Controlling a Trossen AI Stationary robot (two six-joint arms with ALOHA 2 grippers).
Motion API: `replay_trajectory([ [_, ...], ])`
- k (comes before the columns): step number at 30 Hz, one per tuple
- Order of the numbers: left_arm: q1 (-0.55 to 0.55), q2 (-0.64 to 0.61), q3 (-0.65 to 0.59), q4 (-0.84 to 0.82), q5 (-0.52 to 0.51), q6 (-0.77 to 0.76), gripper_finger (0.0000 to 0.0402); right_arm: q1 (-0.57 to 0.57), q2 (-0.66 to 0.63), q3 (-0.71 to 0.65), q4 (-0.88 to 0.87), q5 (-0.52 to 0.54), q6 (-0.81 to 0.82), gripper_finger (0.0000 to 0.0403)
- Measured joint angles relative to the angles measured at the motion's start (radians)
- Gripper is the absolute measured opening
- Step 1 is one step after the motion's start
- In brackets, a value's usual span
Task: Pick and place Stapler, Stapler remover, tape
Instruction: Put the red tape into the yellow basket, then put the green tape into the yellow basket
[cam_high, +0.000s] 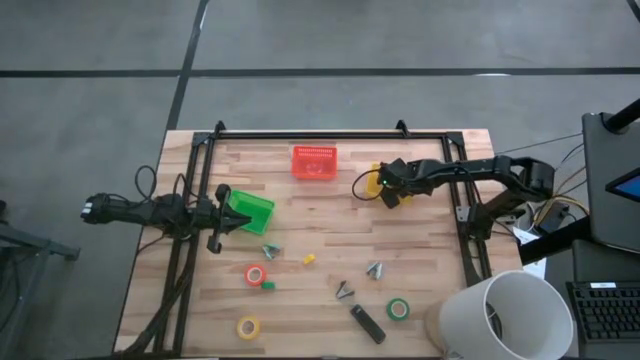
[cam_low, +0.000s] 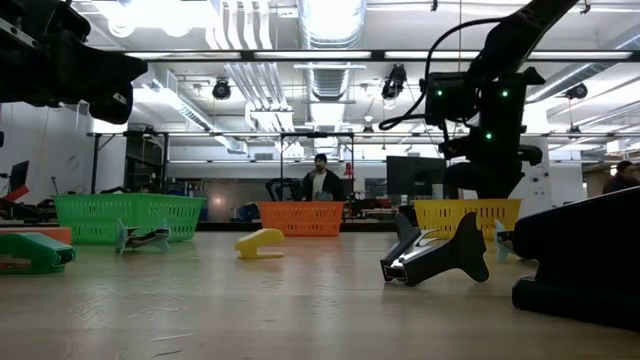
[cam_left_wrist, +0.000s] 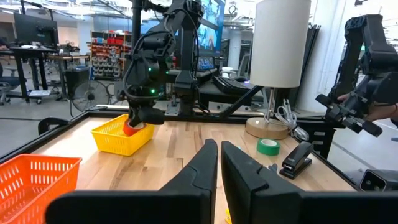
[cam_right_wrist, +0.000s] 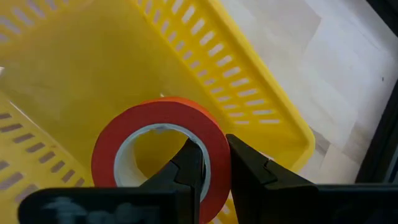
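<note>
Seen from above, the right arm is stretched leftward from the table's right edge, and its gripper (cam_high: 388, 188) is held over the yellow basket (cam_high: 375, 182) at the table's back right. The left arm is stretched rightward across the left edge, its gripper (cam_high: 228, 216) placed beside the green basket (cam_high: 248, 212). A red basket (cam_high: 314, 162) is set at the back centre. The stapler (cam_high: 367, 323) is found near the front edge, right of centre, its long axis run diagonally from back-left to front-right. Tape rolls are scattered across the front: a red one (cam_high: 255, 274), a yellow one (cam_high: 248, 326) and a green one (cam_high: 398, 308).

At table height, the right arm is seen lowered from above onto the yellow basket (cam_low: 466, 217), with the green basket (cam_low: 128, 217) at left and the red basket (cam_low: 302, 217) between. A person (cam_low: 321, 182) is glimpsed beyond the table.

From the left wrist, the left gripper's fingers (cam_left_wrist: 199, 171) are shown nearly together, with nothing held. Across the table, the right gripper (cam_left_wrist: 138, 118) is seen at the yellow basket (cam_left_wrist: 121, 134) with something red in its grip; green tape (cam_left_wrist: 268, 146) and the stapler (cam_left_wrist: 296, 159) are seen lying apart.

From the right wrist, a red tape roll (cam_right_wrist: 161, 152) is shown pinched through its wall by the right gripper (cam_right_wrist: 214, 165), one finger inside the pale centre hole, one outside. The roll is held roughly flat over the yellow basket (cam_right_wrist: 236, 93), whose floor shows bare.
</note>
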Motion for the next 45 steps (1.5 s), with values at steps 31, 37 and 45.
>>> replay_trajectory([
  [31,0.0,0.0,0.0,0.0,0.0,0.0,0.0024,0.19,-0.241,0.0,-0.021,-0.064,0.063,0.0192],
  [37,0.0,0.0,0.0,0.0,0.0,0.0,0.0025,0.4,-0.276,0.0,-0.012,-0.087,0.122,0.0187],
  [45,0.0,0.0,0.0,0.0,0.0,0.0,0.0023,0.655,-0.276,0.0,0.03,-0.092,0.174,0.0189],
])
